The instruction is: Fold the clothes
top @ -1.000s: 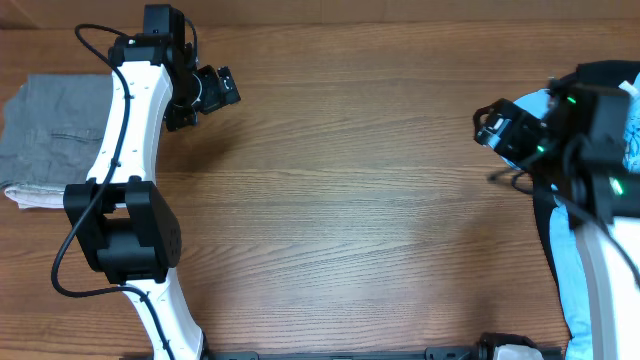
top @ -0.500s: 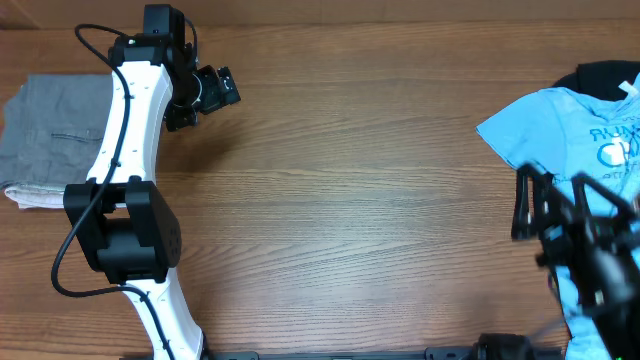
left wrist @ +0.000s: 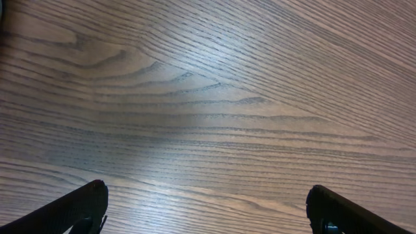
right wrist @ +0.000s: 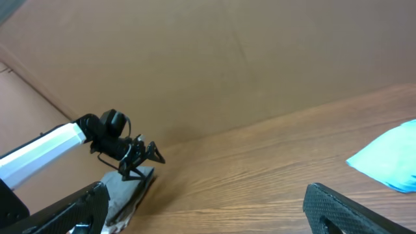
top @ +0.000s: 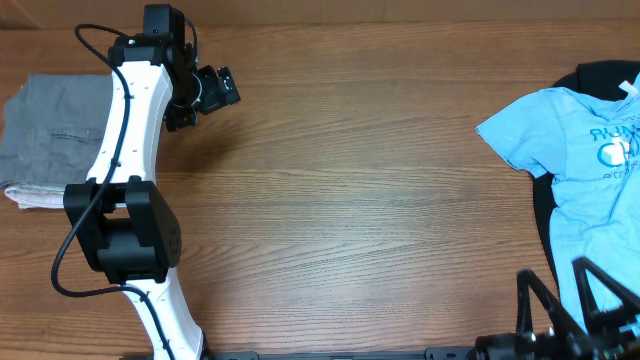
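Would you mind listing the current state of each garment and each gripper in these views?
grey garment, folded, lying at the far left.
blue T-shirt, unfolded, spread print up, partly over the black garment.
black garment, unfolded, mostly covered by the T-shirt.
left gripper, open, empty, over bare table.
right gripper, open, holding nothing.

Wood-grain table (top: pixel 380 180) is filling the whole floor of view; plain brown wall (right wrist: pixel 260 58) is standing behind it.
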### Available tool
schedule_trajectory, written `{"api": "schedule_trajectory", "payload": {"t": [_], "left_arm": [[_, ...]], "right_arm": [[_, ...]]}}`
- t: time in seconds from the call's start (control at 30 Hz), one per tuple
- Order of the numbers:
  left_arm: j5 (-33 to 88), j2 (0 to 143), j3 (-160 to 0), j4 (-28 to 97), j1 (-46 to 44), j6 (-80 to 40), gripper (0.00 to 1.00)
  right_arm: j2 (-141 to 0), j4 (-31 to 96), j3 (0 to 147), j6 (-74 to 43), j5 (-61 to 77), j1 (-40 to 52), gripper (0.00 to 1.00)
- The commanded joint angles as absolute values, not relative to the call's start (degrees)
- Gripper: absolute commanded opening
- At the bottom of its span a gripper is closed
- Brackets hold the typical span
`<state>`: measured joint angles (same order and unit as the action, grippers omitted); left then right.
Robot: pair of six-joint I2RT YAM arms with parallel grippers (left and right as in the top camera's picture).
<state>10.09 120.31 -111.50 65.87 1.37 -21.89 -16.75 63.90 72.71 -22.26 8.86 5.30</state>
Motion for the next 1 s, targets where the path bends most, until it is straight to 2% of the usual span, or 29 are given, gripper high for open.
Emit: {"api": "schedule_trajectory", "payload": {"t": [0.0, 0.5, 0.73, 0.97], "left_arm": [[10.1, 118.8, -112.5, 65.9, 1.5, -21.2, 1.0], [10.1, 118.8, -112.5, 66.0, 1.5, -21.2, 1.0], [10.1, 118.8, -112.5, 66.0, 1.5, -21.2, 1.0], [10.1, 118.8, -112.5, 66.0, 1.5, -21.2, 1.0]], "right_arm": [[-15.4, 64.9, 73.0, -22.1, 5.5, 5.6, 1.0], [-4.9, 60.4, 61.7, -22.1, 3.9, 5.5, 1.0], [-0.3, 49.4, 48.4, -22.8, 4.0, 5.5, 1.0], [-0.3, 32.3, 37.2, -24.1, 4.1, 5.5, 1.0]]}}
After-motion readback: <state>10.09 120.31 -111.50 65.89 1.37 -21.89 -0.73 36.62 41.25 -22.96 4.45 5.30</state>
